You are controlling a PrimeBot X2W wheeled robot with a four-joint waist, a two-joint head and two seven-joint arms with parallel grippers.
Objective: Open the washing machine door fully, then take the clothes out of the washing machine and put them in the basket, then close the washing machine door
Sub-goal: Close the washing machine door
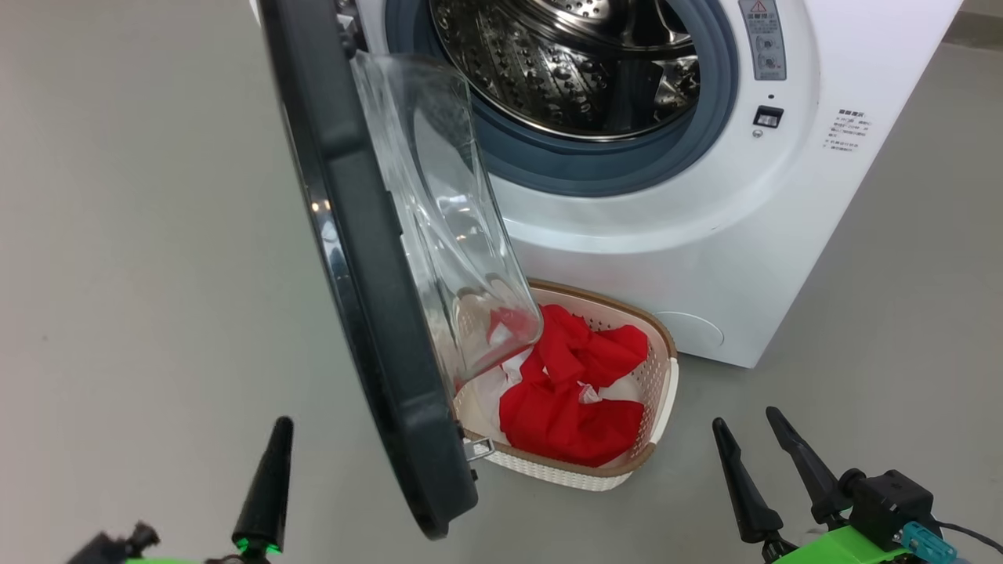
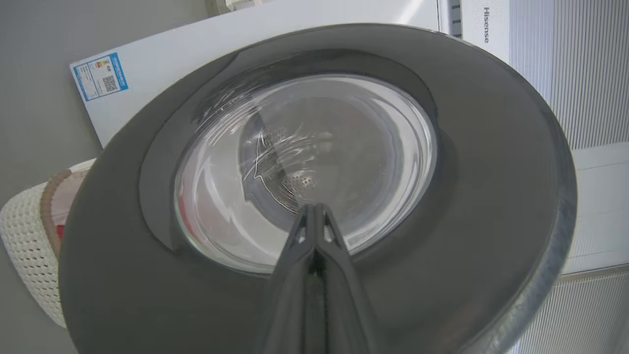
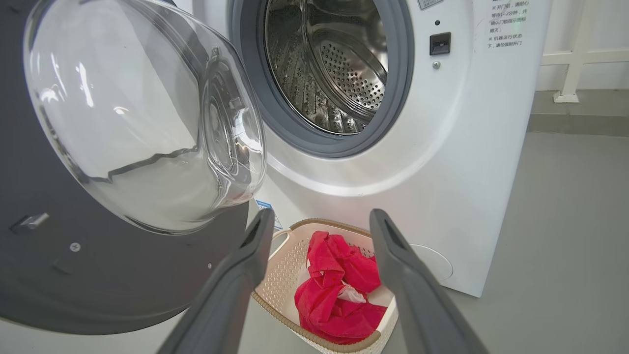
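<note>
We saw the washing machine door (image 1: pixel 353 258) standing open, edge-on between our 2 pincers. The left pincer (image 2: pixel 314 211), shut on nothing, faced its outer side and was nearer than the spread right pincer (image 1: pixel 746 417). The clothes (image 1: pixel 572 392) lay in the basket (image 1: pixel 664 368) before the washing machine (image 1: pixel 666 235).

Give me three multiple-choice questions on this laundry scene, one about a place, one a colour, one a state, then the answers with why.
1. Where are the clothes? A. in the basket B. inside the washing machine C. draped over the door
2. What colour is the basket's rim? A. green B. brown C. black
3. How is the left pincer? A. wide open B. shut C. gripping cloth
1 A: red fabric lies in it by the open door; the washing machine looks empty.
2 B: a brown band tops cream walls.
3 B: it is closed tip to tip, nothing between.
</note>
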